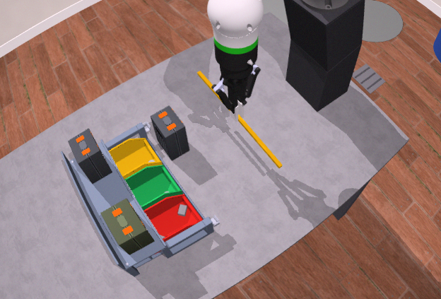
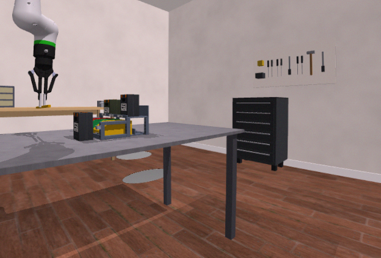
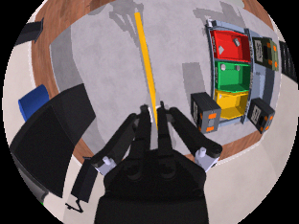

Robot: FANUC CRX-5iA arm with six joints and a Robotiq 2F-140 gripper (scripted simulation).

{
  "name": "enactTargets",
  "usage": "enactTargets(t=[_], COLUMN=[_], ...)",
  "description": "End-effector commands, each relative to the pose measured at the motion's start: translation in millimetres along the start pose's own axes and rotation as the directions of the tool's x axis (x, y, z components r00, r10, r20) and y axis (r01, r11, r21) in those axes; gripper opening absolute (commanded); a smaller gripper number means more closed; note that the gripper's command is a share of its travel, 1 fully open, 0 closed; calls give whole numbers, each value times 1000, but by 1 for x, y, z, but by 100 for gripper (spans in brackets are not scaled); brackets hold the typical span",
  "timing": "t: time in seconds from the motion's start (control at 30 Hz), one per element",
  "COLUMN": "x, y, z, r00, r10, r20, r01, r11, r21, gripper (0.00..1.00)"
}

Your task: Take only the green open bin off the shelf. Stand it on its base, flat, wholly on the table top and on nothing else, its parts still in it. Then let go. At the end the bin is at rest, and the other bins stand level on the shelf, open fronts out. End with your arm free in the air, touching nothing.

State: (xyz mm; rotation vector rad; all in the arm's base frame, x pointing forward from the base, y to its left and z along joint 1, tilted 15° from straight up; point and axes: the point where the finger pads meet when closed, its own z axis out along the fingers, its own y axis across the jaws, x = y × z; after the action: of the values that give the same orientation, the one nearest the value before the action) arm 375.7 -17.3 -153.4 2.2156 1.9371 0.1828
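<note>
Top view: the green open bin [image 1: 156, 184] [image 3: 232, 77] is on the shelf [image 1: 189, 239] [image 2: 128, 125] [image 3: 230, 27], between the yellow bin [image 1: 134, 157] [image 2: 116, 129] [image 3: 231, 105] and the red bin [image 1: 172, 218] [image 3: 230, 44]. The wrist view shows small pale parts inside it. It has not been placed on the table top [image 1: 55, 221] [image 2: 190, 130] [image 3: 115, 47].

The gripper [image 1: 237, 114] [image 2: 42, 105] [image 3: 153, 99] is well apart from the bins, fingers pinching a long yellow bar [image 1: 259, 141] [image 2: 47, 106] [image 3: 146, 61] above the table.

One dark box [image 1: 171, 133] [image 2: 83, 125] [image 3: 206, 113] stands on the table near the yellow bin's front. A second dark box [image 1: 90, 155] [image 2: 129, 104] [image 3: 262, 115] and an olive box [image 1: 126, 225] [image 2: 111, 107] [image 3: 264, 52] stand on the shelf's upper deck. Contact between bins cannot be determined.
</note>
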Motion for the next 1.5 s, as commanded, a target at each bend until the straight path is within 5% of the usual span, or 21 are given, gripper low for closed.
enactTargets(t=[0.0, 0.27, 0.67, 0.7, 0.83, 1.23, 1.27, 1.47], x=[0, 1, 1, 1, 1, 1, 2, 2], y=[0, 1, 1, 1, 2, 2, 2, 2], z=[0, 20, 20, 24, 40, 40, 43, 59], r00=[999, 999, 999, 1000, 999, 999, 1000, 999], r10=[-1, -1, -1, -1, -1, -1, -1, -1], r20=[-32, -32, -32, 5, -32, -32, 14, -32], r01=[0, 0, 0, 1, -1, -1, 1, -1], r11=[999, 999, 999, 1000, 999, 999, 1000, 999], r21=[-32, -32, -32, 0, -32, -32, -5, -32], gripper=[0, 0, 0, 0, 0, 0, 0, 0])
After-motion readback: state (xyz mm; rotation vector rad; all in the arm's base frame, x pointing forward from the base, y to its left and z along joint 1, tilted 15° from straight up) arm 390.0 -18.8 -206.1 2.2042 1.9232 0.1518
